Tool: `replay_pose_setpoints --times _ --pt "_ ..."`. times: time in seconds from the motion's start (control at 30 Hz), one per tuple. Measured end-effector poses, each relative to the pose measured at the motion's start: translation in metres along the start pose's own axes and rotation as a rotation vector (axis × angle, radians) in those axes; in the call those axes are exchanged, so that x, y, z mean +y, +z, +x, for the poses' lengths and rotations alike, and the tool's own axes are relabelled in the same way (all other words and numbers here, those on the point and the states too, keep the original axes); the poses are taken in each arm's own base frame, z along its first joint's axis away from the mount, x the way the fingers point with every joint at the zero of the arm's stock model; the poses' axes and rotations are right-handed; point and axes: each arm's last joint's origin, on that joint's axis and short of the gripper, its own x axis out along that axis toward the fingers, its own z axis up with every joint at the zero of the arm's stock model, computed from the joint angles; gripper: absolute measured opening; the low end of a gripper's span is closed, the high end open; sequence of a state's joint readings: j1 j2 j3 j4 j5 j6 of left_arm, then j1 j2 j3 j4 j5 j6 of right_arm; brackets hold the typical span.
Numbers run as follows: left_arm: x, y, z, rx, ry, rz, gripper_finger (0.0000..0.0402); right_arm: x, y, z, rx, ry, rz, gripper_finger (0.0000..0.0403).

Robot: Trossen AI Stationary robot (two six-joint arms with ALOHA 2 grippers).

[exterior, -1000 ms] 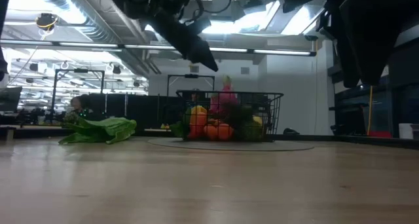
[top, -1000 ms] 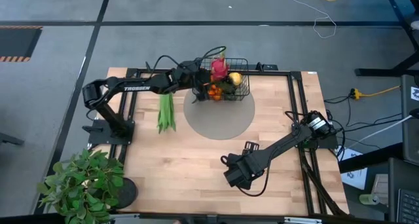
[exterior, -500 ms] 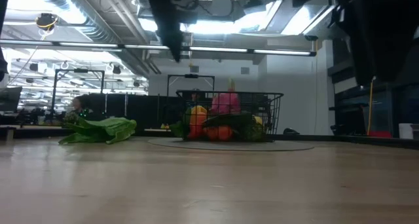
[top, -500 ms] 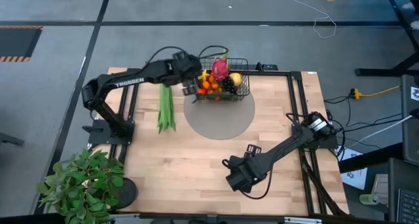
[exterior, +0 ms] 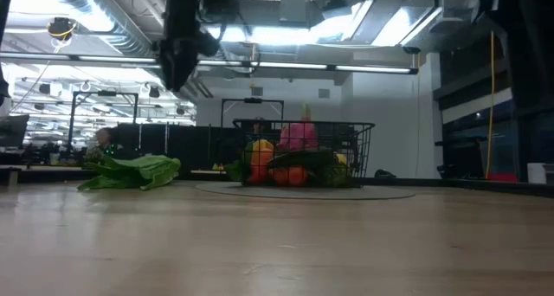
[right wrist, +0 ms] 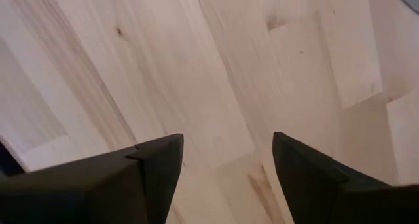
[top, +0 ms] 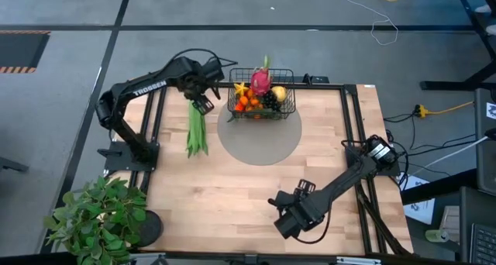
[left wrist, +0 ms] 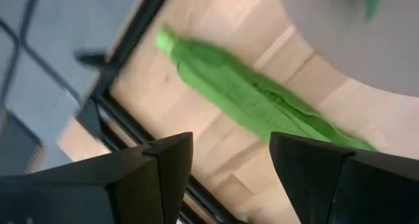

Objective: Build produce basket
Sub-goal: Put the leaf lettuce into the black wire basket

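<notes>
The black wire basket [top: 263,94] stands on a grey round mat at the table's far middle, holding a pink dragon fruit [top: 260,80], oranges, yellow starfruit and dark grapes; it also shows in the low view [exterior: 299,153]. The long green corn husk [top: 196,130] lies flat on the table to the basket's left, also in the left wrist view [left wrist: 255,99]. My left gripper [top: 203,104] hangs open and empty above the corn's far end. My right gripper [top: 285,222] is open and empty near the table's front edge.
A leafy potted plant [top: 101,218] stands at the table's near left corner. The black frame rails [top: 159,125] run along the table's left and right sides. Bare wood lies across the table's middle and near part.
My left gripper has drawn back from over the basket toward the table's left and now hangs above the corn's far end. My right gripper has moved a little toward the table's near edge. The produce in the basket shows uncovered; the corn has not moved.
</notes>
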State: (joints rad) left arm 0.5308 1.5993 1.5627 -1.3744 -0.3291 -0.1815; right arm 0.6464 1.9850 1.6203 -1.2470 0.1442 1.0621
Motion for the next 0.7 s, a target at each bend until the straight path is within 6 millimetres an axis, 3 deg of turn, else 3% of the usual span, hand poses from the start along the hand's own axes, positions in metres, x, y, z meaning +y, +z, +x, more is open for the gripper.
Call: replay_pose_setpoints --times 0.17,0.4,0.7 --pt "-0.007 -0.011 0.032 0.08 0.036 -0.191 0.0193 0.006 -0.006 -0.002 -0.051 -0.001 -0.014 0.0223" --pt "-0.016 -0.013 0.071 0.033 0.004 -0.277 0.0193 0.008 -0.01 -0.002 -0.057 0.005 -0.026 0.0223" --pt "0.002 -0.019 0.11 0.054 -0.112 -0.415 0.0193 0.01 -0.009 -0.002 -0.066 0.021 -0.024 0.0223"
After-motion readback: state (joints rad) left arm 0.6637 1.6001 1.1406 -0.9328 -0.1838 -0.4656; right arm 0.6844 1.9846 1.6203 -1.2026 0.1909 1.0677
